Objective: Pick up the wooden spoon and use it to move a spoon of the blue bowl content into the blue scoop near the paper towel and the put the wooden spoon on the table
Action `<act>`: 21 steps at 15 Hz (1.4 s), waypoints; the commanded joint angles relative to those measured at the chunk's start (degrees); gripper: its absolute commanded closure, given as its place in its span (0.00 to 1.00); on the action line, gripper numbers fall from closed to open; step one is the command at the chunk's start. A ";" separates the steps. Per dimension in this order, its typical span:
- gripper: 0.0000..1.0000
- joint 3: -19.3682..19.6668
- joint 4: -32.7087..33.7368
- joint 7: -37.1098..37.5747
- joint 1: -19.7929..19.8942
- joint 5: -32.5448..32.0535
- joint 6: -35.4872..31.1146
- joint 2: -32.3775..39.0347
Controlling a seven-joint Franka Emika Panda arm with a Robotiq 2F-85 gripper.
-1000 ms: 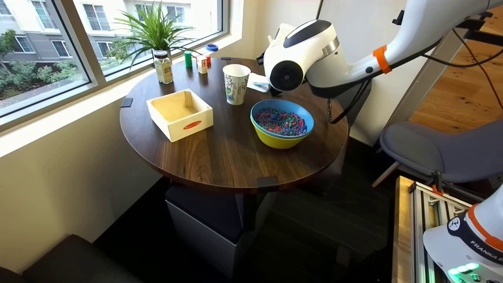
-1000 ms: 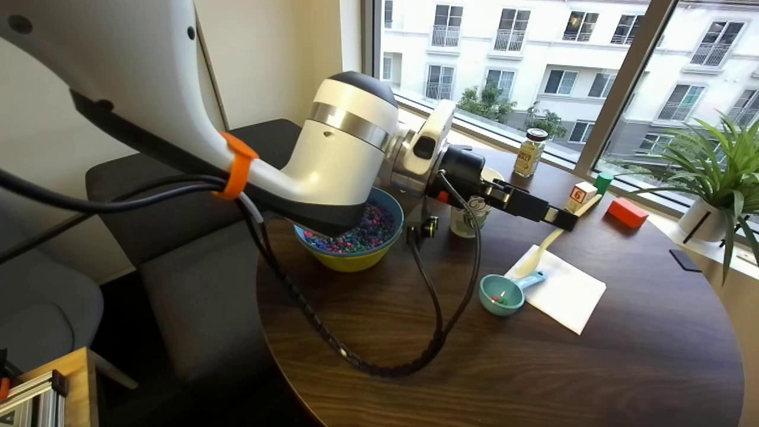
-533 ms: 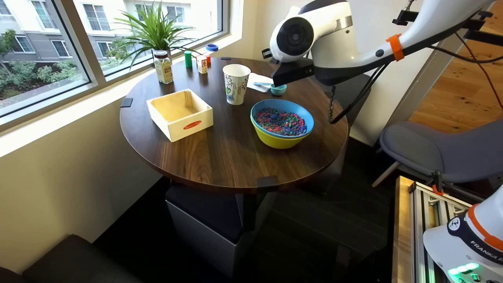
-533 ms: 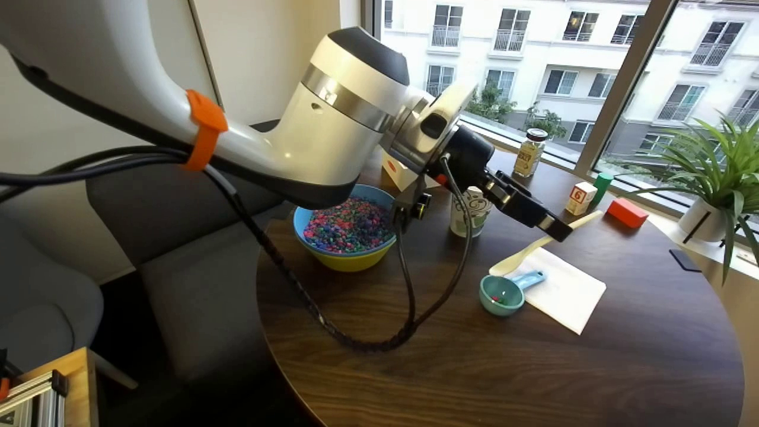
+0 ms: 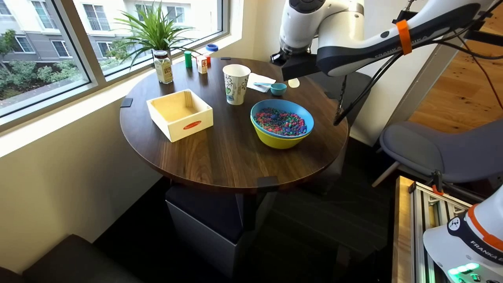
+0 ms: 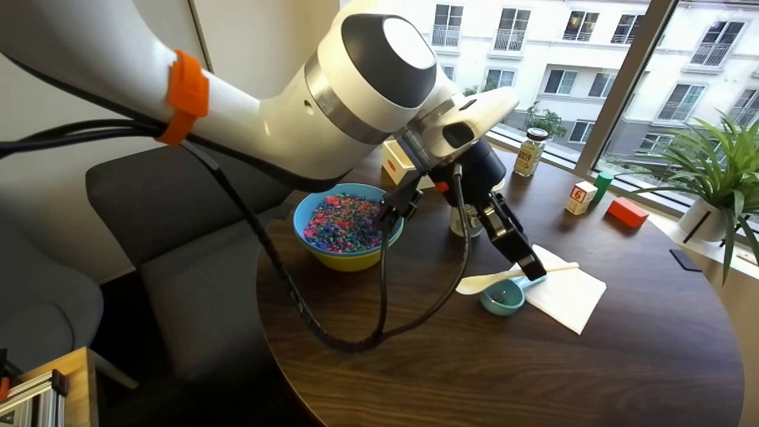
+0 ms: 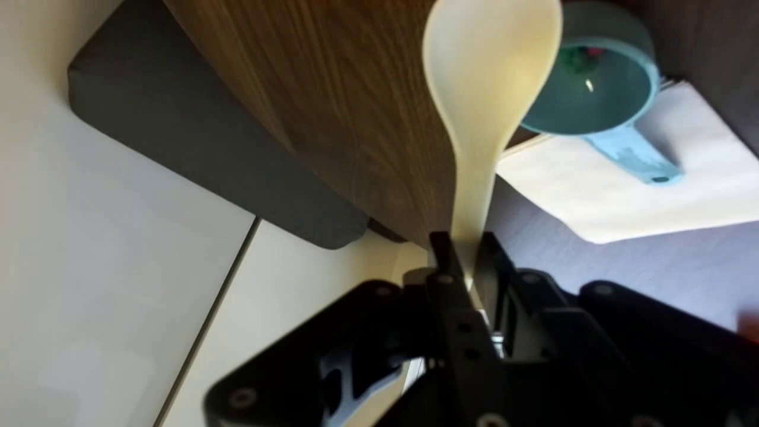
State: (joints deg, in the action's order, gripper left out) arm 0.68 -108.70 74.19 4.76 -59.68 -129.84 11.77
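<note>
Tool [image 7: 464,244] grasping wooden spoon [image 7: 479,112] by handle; spoon pale cream, oval head, slender neck.

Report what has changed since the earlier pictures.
The black two-fingered gripper has swung leftward and down the picture in an exterior view, carrying the long pale wooden spoon. Nothing was grasped or released; it stays shut on the spoon. The round blue bowl and small turquoise cup-shaped scoop stayed put.

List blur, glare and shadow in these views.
Wrist view: black jaws soft, red patch at right edge blurred; pale fleck inside the round teal-blue scoop, probably glare. In an exterior view: white windowsill washed out, dark floor beneath the round brown wooden table sunk in shadow.
</note>
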 commanded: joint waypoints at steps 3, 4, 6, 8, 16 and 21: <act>0.97 2.18 -2.34 -7.06 -0.27 11.57 0.20 -2.21; 0.97 2.48 -2.47 -7.86 -0.36 13.00 0.36 -2.21; 0.97 2.89 -3.36 -9.50 -0.49 15.81 0.30 -2.27; 0.97 3.11 -4.24 -11.27 -0.58 18.85 0.50 -2.35; 0.97 4.02 -5.74 -12.73 -1.29 26.12 4.37 -2.20; 0.97 4.67 -6.98 -11.74 -1.44 26.10 2.98 -2.20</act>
State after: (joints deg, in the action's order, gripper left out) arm 4.25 -113.55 62.51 4.30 -35.21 -126.33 10.81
